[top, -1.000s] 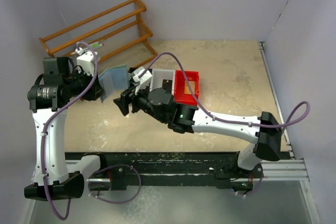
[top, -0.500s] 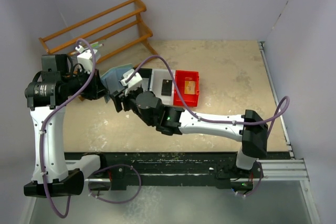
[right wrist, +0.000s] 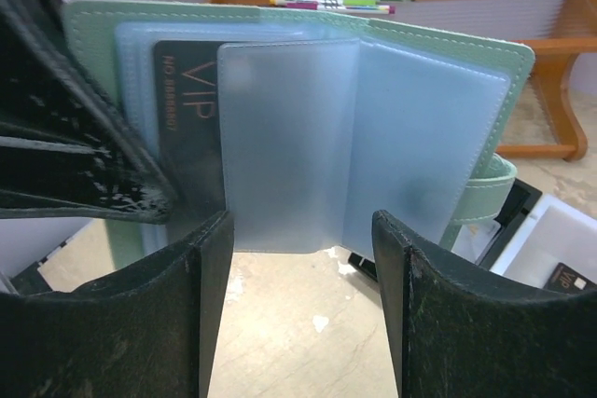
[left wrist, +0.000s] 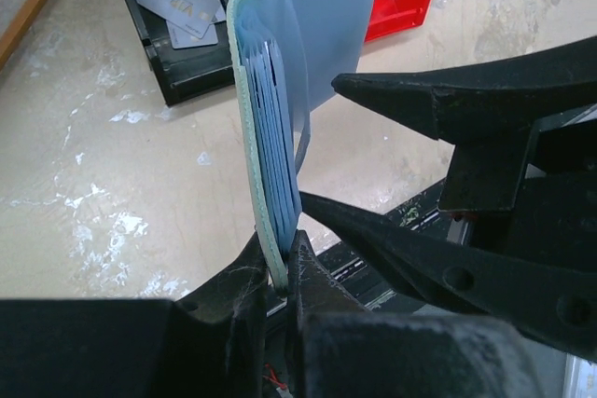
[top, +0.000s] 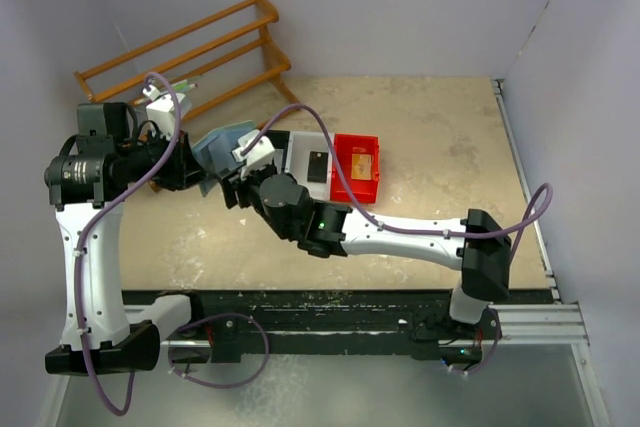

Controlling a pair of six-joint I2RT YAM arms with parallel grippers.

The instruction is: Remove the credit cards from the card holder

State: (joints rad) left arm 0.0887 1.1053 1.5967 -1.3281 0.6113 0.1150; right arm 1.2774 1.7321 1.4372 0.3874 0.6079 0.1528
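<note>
Left end effector (left wrist: 278, 266) clamps card holder (right wrist: 438, 118) upright; right end effector (right wrist: 300, 230) spread, facing its open pages, black card (right wrist: 187, 128) nearest that clamp.

The card holder (top: 222, 145) is up off the worktop (top: 430, 147), left of centre. The left end effector (top: 196, 175) grips its edge at 8 o'clock, and the right end effector (top: 232, 187) is at its 5 o'clock. Three bins (top: 357, 187) run in a row toward its 3 o'clock, with credit cards (top: 318, 166) in them. A rack (top: 185, 52) stands at the holder's 11 o'clock.
</note>
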